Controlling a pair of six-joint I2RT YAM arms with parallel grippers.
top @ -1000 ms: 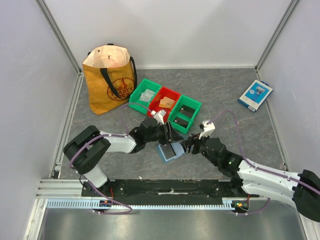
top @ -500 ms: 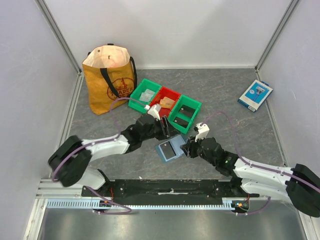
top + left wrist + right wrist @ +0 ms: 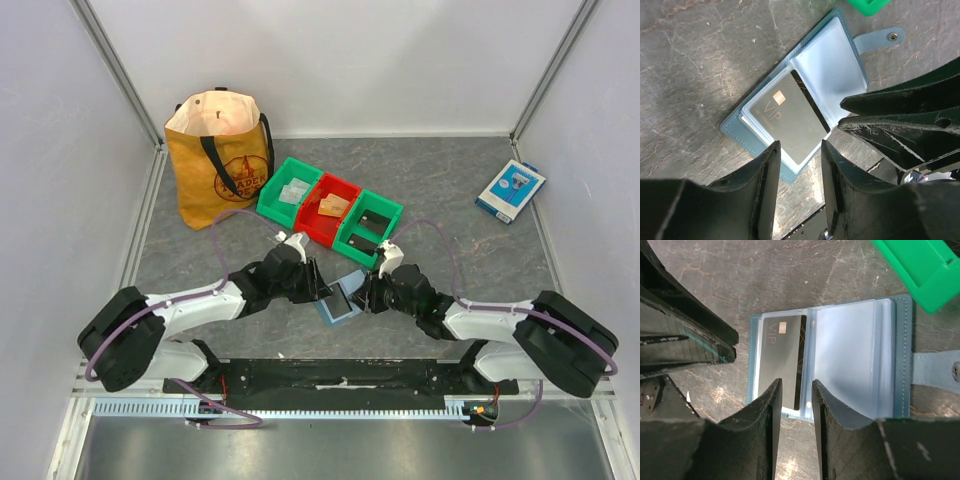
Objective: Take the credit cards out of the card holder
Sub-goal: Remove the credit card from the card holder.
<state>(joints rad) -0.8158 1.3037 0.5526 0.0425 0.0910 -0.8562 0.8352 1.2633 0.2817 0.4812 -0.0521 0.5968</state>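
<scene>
**Both hands closing in on the opened card holder**

The card holder (image 3: pixel 805 100) is lying spread open on the tabletop (image 3: pixel 450 190), just in front of the row of bins (image 3: pixel 372 205). Its snap tab (image 3: pixel 880 39) is flung out to one side. One dark credit card (image 3: pixel 790 117) marked VIP is sitting in a clear sleeve on one half, and the sleeve on the other half is looking empty.

The left hand (image 3: pixel 800 147) is hanging over the card's outer edge with its fingers partway apart and nothing between them. The right hand (image 3: pixel 796 386) is coming at the same card from the opposite side. Its fingers are drawn to a narrow gap over the card's lower edge, also holding nothing. Whether either fingertip is touching the sleeve is not clear.

Against the overhead view of a second ago, both arms are now lying lower, the left hand drawn back to the left and the right reaching slightly further in. The left arm is stretched out flat, with its elbow far from the holder. The right hand is narrower than it was. The holder is in nearly the same spot but is lying flatter.

Judging by this, the opening step is done and the arms are setting up the pull. One hand is probably going to pin the holder while the other draws the card out. No card is out yet.
</scene>
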